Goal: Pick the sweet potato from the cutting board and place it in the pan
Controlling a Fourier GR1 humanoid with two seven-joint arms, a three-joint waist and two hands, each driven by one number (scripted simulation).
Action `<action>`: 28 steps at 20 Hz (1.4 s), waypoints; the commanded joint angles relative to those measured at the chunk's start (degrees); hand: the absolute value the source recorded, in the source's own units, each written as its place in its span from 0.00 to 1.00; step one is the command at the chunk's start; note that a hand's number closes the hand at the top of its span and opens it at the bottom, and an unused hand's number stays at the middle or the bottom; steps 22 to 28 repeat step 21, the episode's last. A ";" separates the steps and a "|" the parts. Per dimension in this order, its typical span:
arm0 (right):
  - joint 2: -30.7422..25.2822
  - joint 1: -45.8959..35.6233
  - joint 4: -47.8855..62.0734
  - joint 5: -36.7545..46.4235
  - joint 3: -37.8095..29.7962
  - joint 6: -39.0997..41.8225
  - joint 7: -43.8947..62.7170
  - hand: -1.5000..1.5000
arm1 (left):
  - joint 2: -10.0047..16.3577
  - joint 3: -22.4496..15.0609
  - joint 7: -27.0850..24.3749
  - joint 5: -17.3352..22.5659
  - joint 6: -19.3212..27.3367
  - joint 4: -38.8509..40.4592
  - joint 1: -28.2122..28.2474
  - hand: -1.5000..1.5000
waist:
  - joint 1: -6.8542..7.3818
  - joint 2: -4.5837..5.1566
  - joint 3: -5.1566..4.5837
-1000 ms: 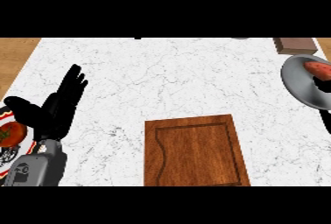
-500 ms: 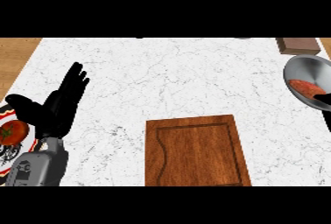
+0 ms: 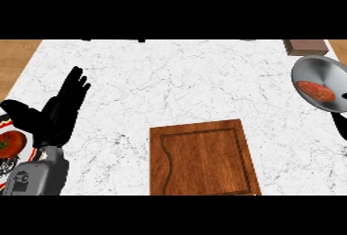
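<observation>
Now that the sweet potato (image 3: 315, 91) has settled from the pan's upper part to its middle within 1 second, the placing looks done. Reddish-orange and oblong, it lies flat in the grey pan (image 3: 315, 69), well apart from the cutting board (image 3: 203, 158). At far left, the left hand (image 3: 58, 114) rests open, fingers straight; the right hand is partly in view.

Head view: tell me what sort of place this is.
Most likely a kitchen counter. A white marbled countertop carries a wooden cutting board, and near its right edge sits a metal pan with a sweet potato in it.
</observation>
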 commanded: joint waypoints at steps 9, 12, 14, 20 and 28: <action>-10.65 11.20 2.59 -13.34 -11.78 28.53 -12.14 0.00 | -1.46 -0.18 -2.90 -1.52 1.27 1.29 2.33 0.50 | -2.27 -0.41 0.00; -12.03 16.01 1.64 -12.96 -10.87 33.32 -15.15 0.00 | -0.13 1.39 -1.46 -0.16 0.75 0.83 0.58 0.50 | -1.95 -0.51 -0.06; -11.85 18.13 1.30 -14.08 -11.85 33.10 -16.74 0.00 | 0.83 1.61 1.05 0.79 -0.08 -0.63 0.42 0.50 | -1.70 -0.54 -0.01; -11.14 20.14 -0.52 -14.55 -11.09 32.48 -17.24 0.00 | 1.08 1.70 0.78 0.43 -0.30 -0.34 0.37 0.50 | -1.56 -0.70 -0.11; -9.49 20.65 -0.35 -14.29 -10.68 31.22 -17.55 0.00 | 0.58 1.65 -1.46 0.39 -0.81 1.21 1.53 0.50 | -1.45 -0.61 -0.11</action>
